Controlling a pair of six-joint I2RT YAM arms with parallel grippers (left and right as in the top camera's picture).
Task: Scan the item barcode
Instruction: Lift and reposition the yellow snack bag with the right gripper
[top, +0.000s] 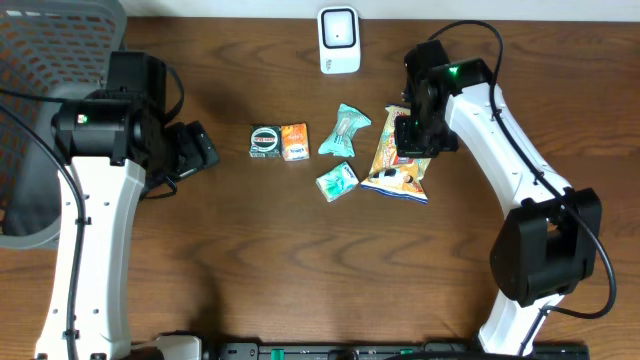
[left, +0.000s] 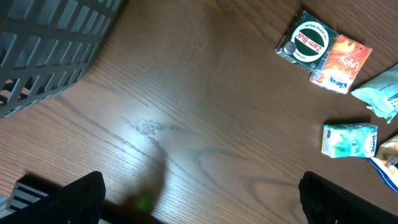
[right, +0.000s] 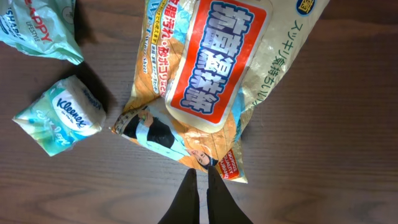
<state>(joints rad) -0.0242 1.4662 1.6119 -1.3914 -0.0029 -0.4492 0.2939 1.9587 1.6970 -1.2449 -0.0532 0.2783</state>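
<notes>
A large orange and white wipes packet (top: 398, 165) (right: 211, 74) is at the wooden table, by my right gripper. My right gripper (top: 412, 135) (right: 202, 173) is shut, its tips at the packet's lower edge; whether they pinch the film and hold the packet up I cannot tell. The white barcode scanner (top: 339, 40) stands at the table's back edge, apart from both arms. My left gripper (top: 197, 148) (left: 202, 208) is wide open over bare wood, with nothing between its fingers (left: 78, 200).
A green Zam-Buk box (top: 266, 141) (left: 306, 43) and an orange box (top: 294, 141) (left: 340, 61) lie side by side mid-table. A Kleenex pack (top: 337, 181) (left: 349, 139) (right: 59, 121) and a teal wipes pack (top: 344, 130) (right: 37, 28) lie beside the packet. A grey basket (top: 45, 60) (left: 43, 43) stands at the left.
</notes>
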